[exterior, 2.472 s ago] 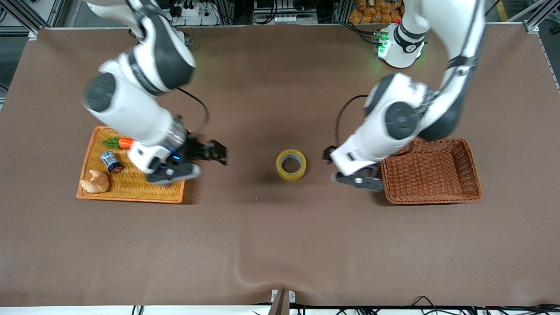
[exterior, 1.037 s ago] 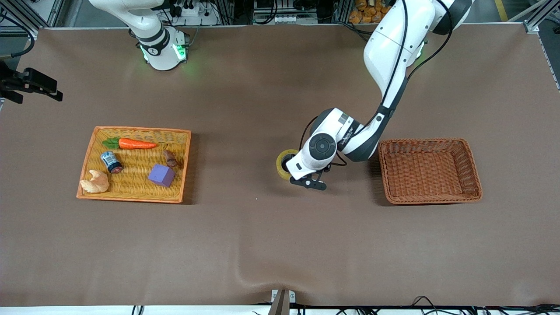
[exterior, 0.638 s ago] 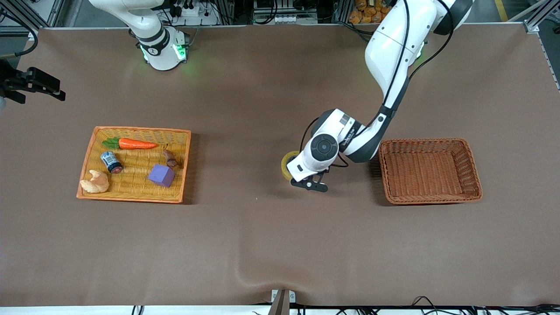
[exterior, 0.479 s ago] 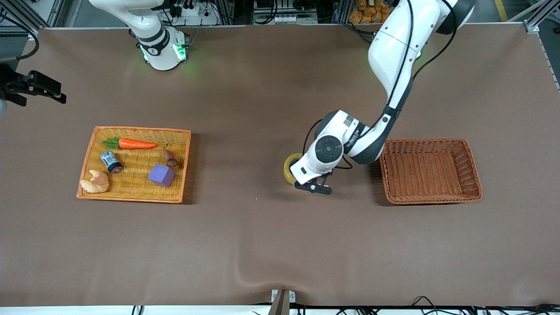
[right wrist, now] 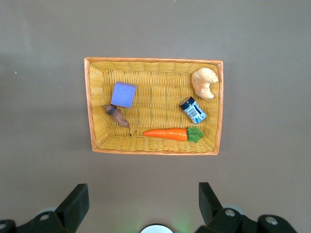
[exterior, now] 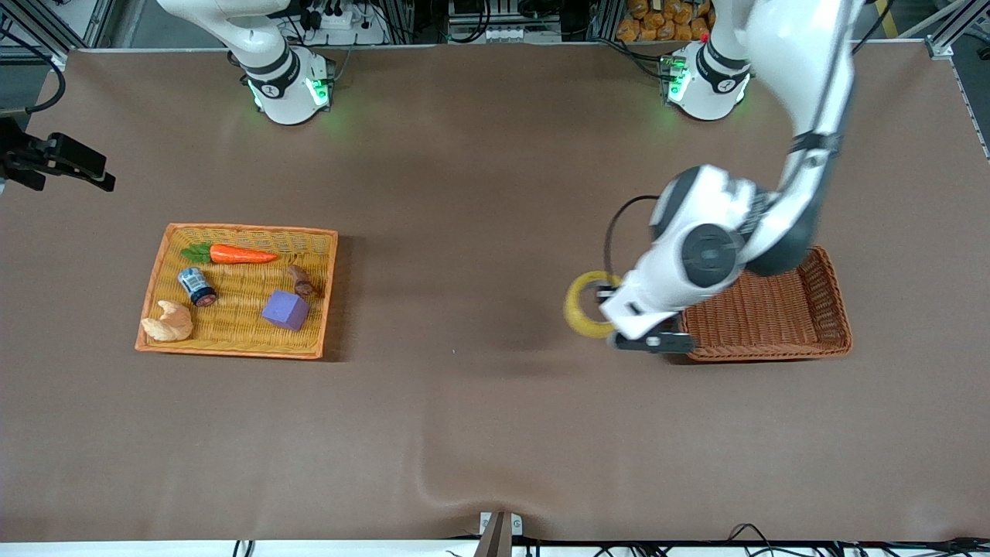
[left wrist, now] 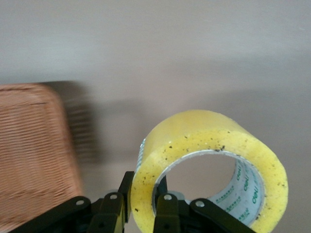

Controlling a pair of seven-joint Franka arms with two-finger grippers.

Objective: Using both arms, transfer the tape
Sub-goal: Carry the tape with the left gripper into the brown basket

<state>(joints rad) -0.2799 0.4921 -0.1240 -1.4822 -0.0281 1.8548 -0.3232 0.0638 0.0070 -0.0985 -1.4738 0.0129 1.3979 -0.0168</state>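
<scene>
The left gripper's fingers [left wrist: 165, 213] are pinching the wall of the tape [left wrist: 209, 165], one finger inside the ring against the pale core and one outside on the yellow face, so the roll is hanging upright with its hole showing. In the front view the left gripper [exterior: 646, 334] is holding the tape [exterior: 582, 308] up in the air over bare tabletop [exterior: 479, 433], just beside the rim of the brown wicker basket [exterior: 820, 333] at the left arm's end; the tape is not touching the basket. The left arm [exterior: 804, 100] is reaching down from its green-lit base, with its wrist over the basket's corner.

The right gripper's fingers [right wrist: 77, 204] are standing wide apart with nothing between them. The right gripper [right wrist: 143, 206] is hanging high above the yellow wicker tray [right wrist: 92, 145], looking straight down on it. In the front view only the right arm's base part and its gripper at the left edge are showing, and the arm is waiting.

The tray [exterior: 158, 255] is sitting at the right arm's end of the tabletop, well apart from the tape. It is holding a carrot [exterior: 232, 254], a small can [exterior: 196, 287], a croissant [exterior: 168, 322], a purple cube [exterior: 285, 310] and a small brown piece [exterior: 301, 281].
</scene>
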